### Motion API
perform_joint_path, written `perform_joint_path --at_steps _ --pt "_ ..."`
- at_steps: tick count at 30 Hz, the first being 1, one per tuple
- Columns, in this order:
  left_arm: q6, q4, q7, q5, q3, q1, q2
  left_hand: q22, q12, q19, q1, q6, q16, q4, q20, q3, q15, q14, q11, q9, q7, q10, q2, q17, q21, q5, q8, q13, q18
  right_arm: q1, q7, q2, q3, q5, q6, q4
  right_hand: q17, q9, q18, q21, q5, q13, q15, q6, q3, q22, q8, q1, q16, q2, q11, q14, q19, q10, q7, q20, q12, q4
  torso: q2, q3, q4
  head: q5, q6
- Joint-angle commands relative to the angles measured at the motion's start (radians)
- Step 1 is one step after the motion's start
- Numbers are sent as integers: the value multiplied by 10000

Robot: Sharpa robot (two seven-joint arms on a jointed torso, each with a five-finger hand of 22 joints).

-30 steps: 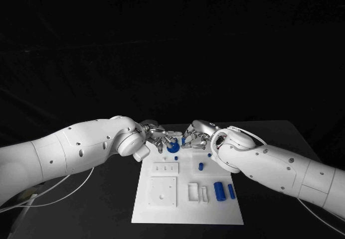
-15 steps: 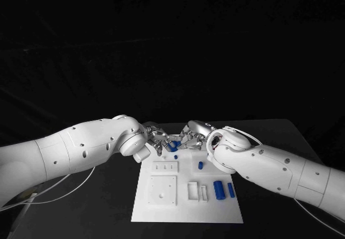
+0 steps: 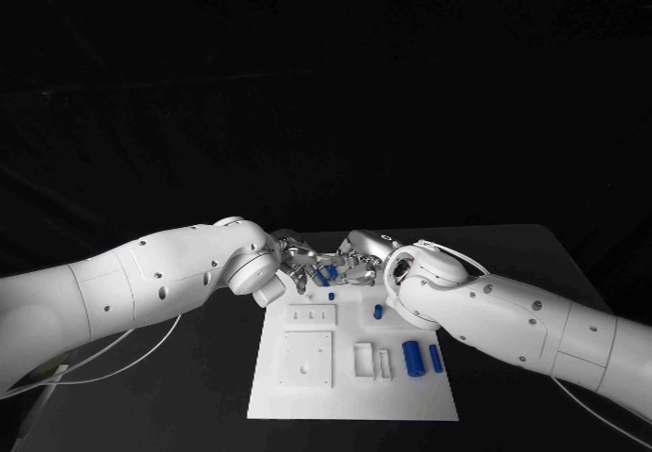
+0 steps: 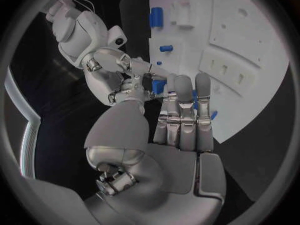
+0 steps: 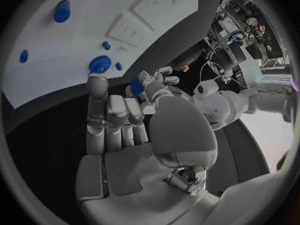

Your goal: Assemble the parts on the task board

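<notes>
Black cloth backs the scene, and on the black table lies the white task board, long side running from near to far. Both white arms reach in to meet over its far end. The left hand and the right hand sit close together there, fingers pointed toward one another, with a small blue part between them. In the left wrist view the left hand's fingers lie straight and side by side over the board's edge, with blue showing behind their tips; the right hand's fingers are bent around a blue piece just beyond. The right wrist view shows a blue piece pinched at the right hand's fingertips, so that hand seems to hold it, though the contact is small and partly hidden. Whether the left hand grips anything I cannot tell. A blue gear-like part sits on the board close to the right hand's fingers. Nearer on the board, toward its right side, lie a short blue peg, a thick blue cylinder and a slimmer blue cylinder beside it.
</notes>
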Motion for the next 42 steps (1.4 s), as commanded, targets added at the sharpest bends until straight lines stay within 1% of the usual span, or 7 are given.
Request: perform_joint_path --at_steps 1,10,27,28,30,36,42 --pt "-155 25 -13 -174 5 27 42 28 54 -12 66 -39 66 -141 -39 -71 -6 -68 -71 18 -44 45 145 -11 -72 59 -20 6 116 -10 -42 20 -8 -170 180 47 5 15 88 51 -32 -1 -9 34 38 -15 67 66 -22 -4 34 20 441 17 -14 10 8 0 3 9 5 9 -19" --pt "40 1 -121 -278 2 27 65 138 77 -24 328 0 170 -916 -55 -433 -22 -86 -93 41 -58 81 708 29 -92 217 -20 5 101 -14 -53 28 -15 -194 164 82 4 14 89 57 -34 -1 -11 36 47 -21 66 61 -27 12 33 19 442 16 -15 9 8 -8 6 16 3 -1 -22" --pt "299 -52 -257 -412 -19 24 134 222 92 -31 646 55 256 -1402 -77 -533 -45 -99 -124 56 -99 107 1018 57 -95 372 -14 -2 84 -22 -67 57 -16 -211 190 143 -1 15 91 49 -26 -3 -16 41 58 -32 67 61 -37 22 31 17 440 13 -17 5 4 -19 9 19 -3 -7 -41" --pt "312 -52 -263 -419 -20 24 136 227 90 -36 683 65 262 -1447 -79 -534 -47 -104 -126 58 -105 109 1036 60 -99 446 -16 -5 80 -22 -73 59 -16 -219 192 137 -1 15 91 49 -26 -3 -16 41 58 -32 67 61 -37 22 31 17 440 13 -17 5 4 -19 9 19 -3 -7 -41" --pt "337 -49 -273 -428 -20 24 137 238 80 -32 761 83 274 -1520 -88 -531 -55 -106 -137 48 -133 114 1065 66 -96 1009 -19 -16 74 -22 -83 61 -16 -234 197 121 -1 15 91 49 -26 -3 -16 41 58 -32 67 61 -37 22 31 17 440 13 -17 5 4 -19 8 14 -5 -14 -54" --pt "380 -32 -276 -432 -21 24 106 280 64 -21 1193 204 370 -1813 -128 -364 -96 -82 -191 90 -233 185 1351 119 -71 1868 2 -53 50 -24 -104 62 -16 -256 249 71 -1 15 91 49 -26 -3 -16 41 58 -32 67 61 -37 22 31 17 440 13 -17 5 4 -19 12 11 1 -19 -73" --pt "413 -21 -254 -386 -21 23 73 376 71 -27 1570 268 629 -2181 -192 -88 -153 -86 -251 602 -354 311 1556 273 18 2744 63 -92 15 -31 -112 65 -16 -261 304 47 5 16 90 43 -46 -2 -20 54 61 -56 68 47 -40 33 29 18 438 13 -20 0 7 -39 8 10 -5 -23 -82"
